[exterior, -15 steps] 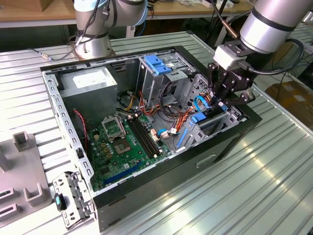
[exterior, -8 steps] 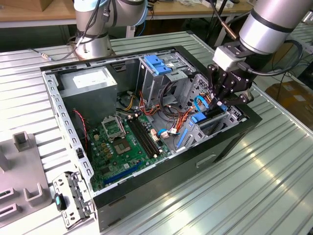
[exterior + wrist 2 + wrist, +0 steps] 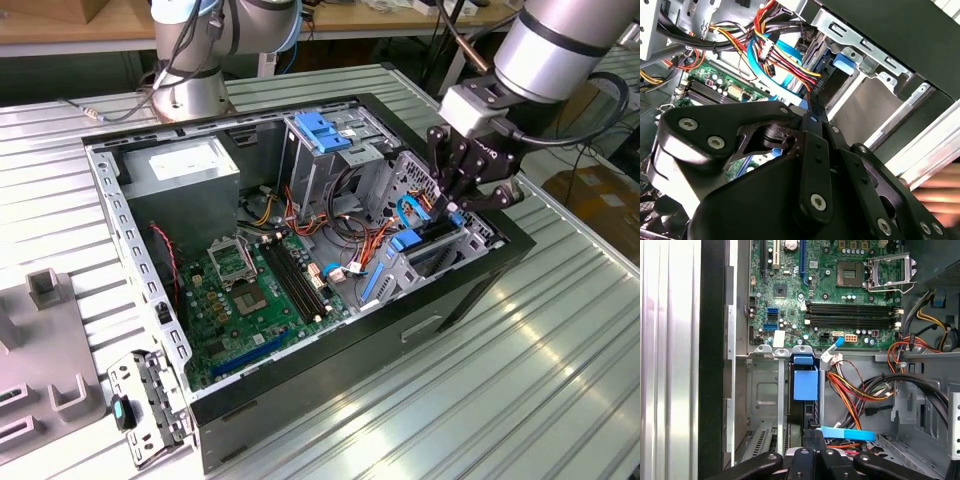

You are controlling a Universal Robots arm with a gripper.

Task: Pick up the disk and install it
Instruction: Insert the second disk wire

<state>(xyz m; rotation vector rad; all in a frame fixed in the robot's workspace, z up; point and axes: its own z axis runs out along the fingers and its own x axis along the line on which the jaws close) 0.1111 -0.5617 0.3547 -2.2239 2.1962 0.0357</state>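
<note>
On the ribbed metal table [image 3: 560,370], the tool [image 3: 452,200] reaches into the open case [image 3: 330,385]; grip unclear.

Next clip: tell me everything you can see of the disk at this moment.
The disk stands on edge in a metal bay of the open computer case, near the case's corner on the exterior view's right. Mostly its blue plastic rail and tab show, with a dark edge below; its label is hidden. The gripper is right above it; whether they touch is unclear.

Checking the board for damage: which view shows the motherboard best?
First wrist view: the motherboard faces the camera, largely unobstructed. The exterior view shows it obliquely; the second wrist view catches a strip behind cables.
</note>
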